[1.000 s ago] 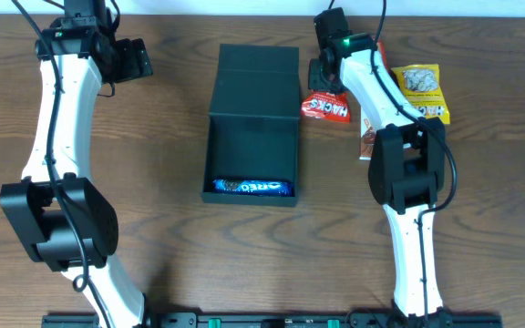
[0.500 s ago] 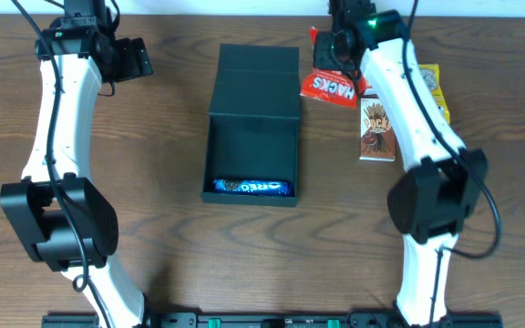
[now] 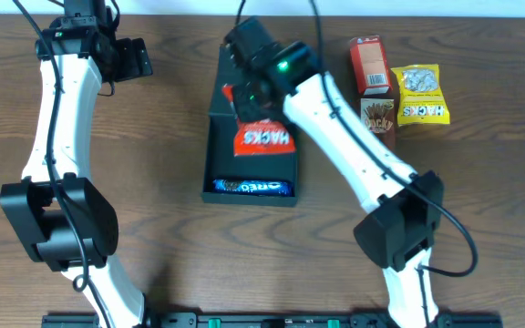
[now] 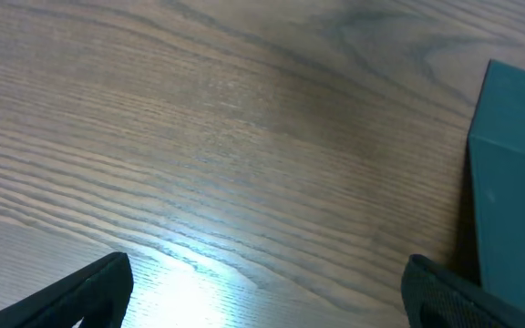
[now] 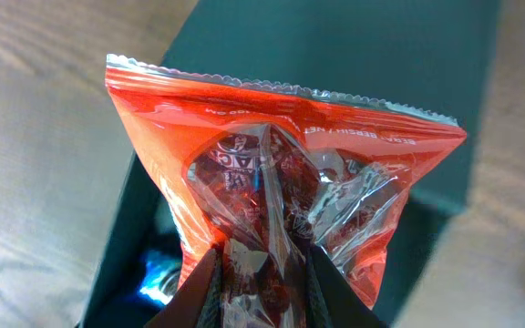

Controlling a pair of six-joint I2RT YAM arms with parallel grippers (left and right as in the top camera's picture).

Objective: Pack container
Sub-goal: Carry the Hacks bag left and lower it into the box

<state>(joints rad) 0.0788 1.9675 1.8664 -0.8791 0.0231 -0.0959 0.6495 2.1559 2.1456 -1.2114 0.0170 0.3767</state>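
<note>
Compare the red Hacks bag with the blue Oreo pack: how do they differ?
The Hacks bag is red and broad; the Oreo pack is blue, long and slim. The Hacks bag hangs from the right tool over the container; the Oreo pack lies inside it. Both are packaged snacks.

Your left arm stretches along the left side towards the far edge, elbow near its base. Its wrist is turned so the left claw (image 3: 138, 60) points to the right, with its fingers (image 4: 80, 290) spread wide apart above the surface. Your right arm reaches diagonally from the near right to the far middle, and the right claw (image 5: 262, 290) is pinched tight on one end of a red snack bag (image 5: 272, 155).
</note>
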